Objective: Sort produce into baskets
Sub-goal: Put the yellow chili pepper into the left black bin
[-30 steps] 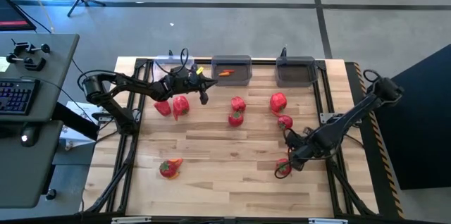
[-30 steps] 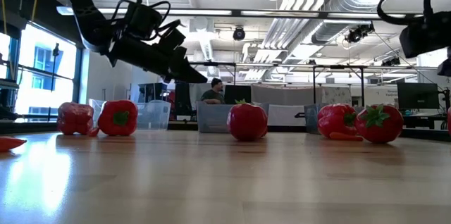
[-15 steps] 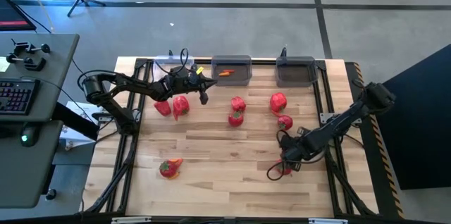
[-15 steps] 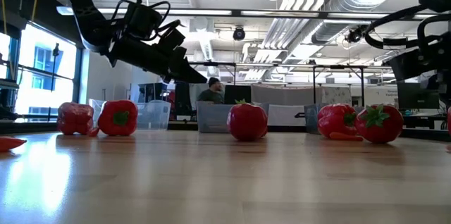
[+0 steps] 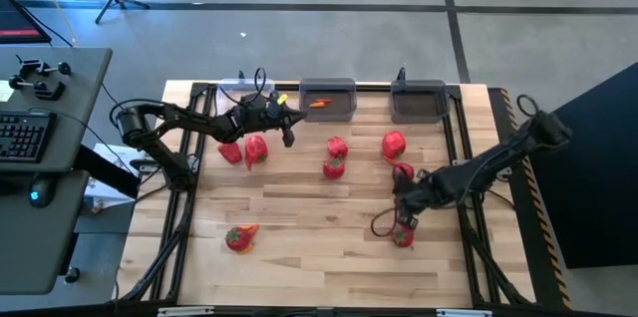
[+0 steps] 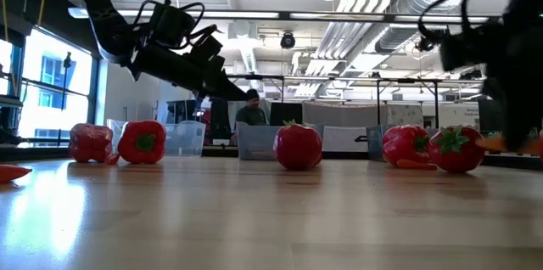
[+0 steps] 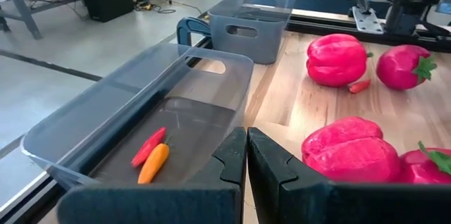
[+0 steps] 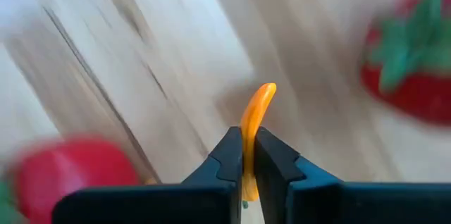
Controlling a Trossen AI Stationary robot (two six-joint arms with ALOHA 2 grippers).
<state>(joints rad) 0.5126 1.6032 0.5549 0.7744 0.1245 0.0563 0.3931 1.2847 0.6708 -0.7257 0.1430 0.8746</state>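
Observation:
My right gripper (image 5: 401, 204) is over the table's right part, between two tomatoes (image 5: 403, 171) (image 5: 402, 236), and is shut on a thin orange chilli piece (image 8: 258, 109). My left gripper (image 5: 287, 136) hangs shut and empty above the table, near the middle dark grey basket (image 5: 327, 99), which holds a red and an orange piece (image 7: 151, 155). A clear basket (image 5: 235, 91) and another dark grey basket (image 5: 419, 101) stand along the far edge. Red peppers (image 5: 256, 148) (image 5: 336, 145) (image 5: 393, 144) rest on the wood. My right gripper pinches the orange chilli piece between its two fingers, low on its length (image 8: 247, 155). The curved free end (image 8: 265, 94) sticks out past the fingertips. In the low view the fingers (image 6: 512, 126) point down and the piece (image 6: 491, 143) shows beside them.
Another pepper (image 5: 230, 154) lies at the left and a tomato (image 5: 332, 166) in the middle. A tomato with a carrot piece (image 5: 239, 238) lies near the front left. A small red piece (image 7: 359, 86) lies between the right pepper and tomato. A black frame (image 5: 189, 158) edges the table.
My right gripper has moved from beside the front right tomato toward the table's left and far edge, and its arm has swung round. In the low view it has come further into the picture from the right with the orange piece. The tomato stays where it was.

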